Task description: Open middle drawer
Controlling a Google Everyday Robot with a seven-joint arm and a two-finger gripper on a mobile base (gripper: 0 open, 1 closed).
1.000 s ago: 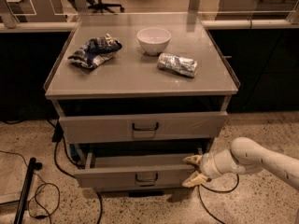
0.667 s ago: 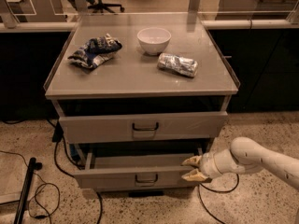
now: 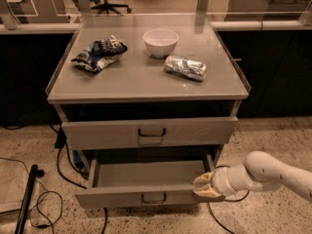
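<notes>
The middle drawer [image 3: 122, 195] is the lower of the two grey drawers I see. It stands pulled out, showing its plain grey tray and a small dark loop handle [image 3: 153, 198] on its low front panel. My gripper [image 3: 204, 185] is at the right end of that front panel, on the white arm coming in from the right. Its cream fingers [image 3: 201, 180] are closed on the panel's top edge, one inside the tray and one on the front. The taller-fronted top drawer [image 3: 151, 132] above is nearly closed.
On the cabinet top [image 3: 146, 82] lie a blue crumpled bag [image 3: 100, 53], a white bowl [image 3: 160, 41] and a silver packet [image 3: 185, 68]. Cables [image 3: 44, 204] and a dark pole [image 3: 27, 199] lie on the floor at the left. Dark cabinets flank both sides.
The middle drawer has slid out further toward me, and my gripper has moved with its right end. The fingers look less spread than before.
</notes>
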